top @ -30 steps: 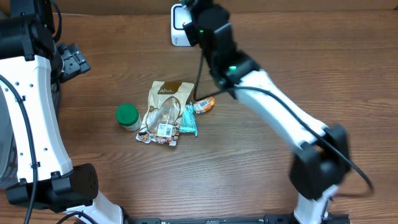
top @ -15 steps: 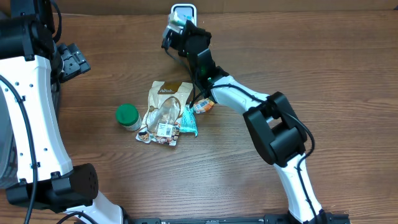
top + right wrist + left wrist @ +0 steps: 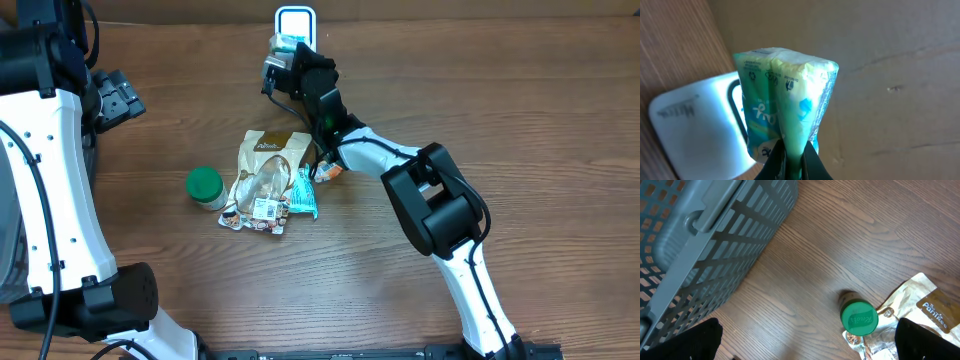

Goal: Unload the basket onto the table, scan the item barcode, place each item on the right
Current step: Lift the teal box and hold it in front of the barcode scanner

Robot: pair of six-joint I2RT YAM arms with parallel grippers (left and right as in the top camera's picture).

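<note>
From above: the right tool (image 3: 288,58) is shut on the green packet (image 3: 281,43) at the top middle, right by the scanner (image 3: 295,19), likely so its code gets read. The left tool (image 3: 118,95), upper left, is wide open and empty.

Left wrist: a basket (image 3: 705,235) and a jar (image 3: 859,319).

Right wrist: the packet stands tall, pinched at its bottom, top end up.

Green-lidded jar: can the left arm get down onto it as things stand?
Probably yes. The left gripper is open, and the green-lidded jar stands uncovered in its wrist view. Only the snack pouch lies close beside it, and the basket sits well off to one side.
</note>
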